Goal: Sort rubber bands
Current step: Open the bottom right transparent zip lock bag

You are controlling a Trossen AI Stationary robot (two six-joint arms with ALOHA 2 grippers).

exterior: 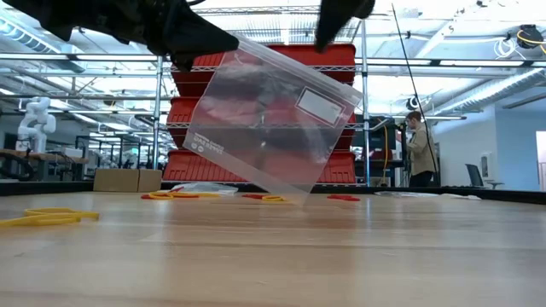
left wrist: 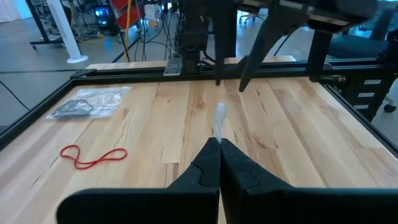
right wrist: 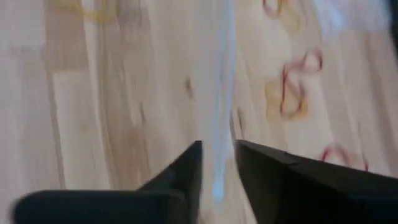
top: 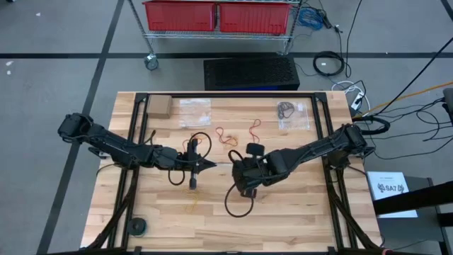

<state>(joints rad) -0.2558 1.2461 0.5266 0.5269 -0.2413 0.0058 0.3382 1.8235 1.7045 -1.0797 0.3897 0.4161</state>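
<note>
While my left tool [left wrist: 219, 146] pinches the limp clear bag [exterior: 264, 128] mid-bench, my right tool [right wrist: 217, 163] stands parted around its edge; floppy rubber bands [exterior: 175, 195] want pinching mid-loop.

Left hand [left wrist: 219, 163] pinched closed, right hand [right wrist: 217, 163] slightly parted

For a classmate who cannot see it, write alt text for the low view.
A clear plastic bag hangs tilted above the wooden table, held at its upper edge by one dark gripper, its lowest corner near the tabletop. Yellow rubber bands lie at left, red-orange ones farther back before red bins.
</note>
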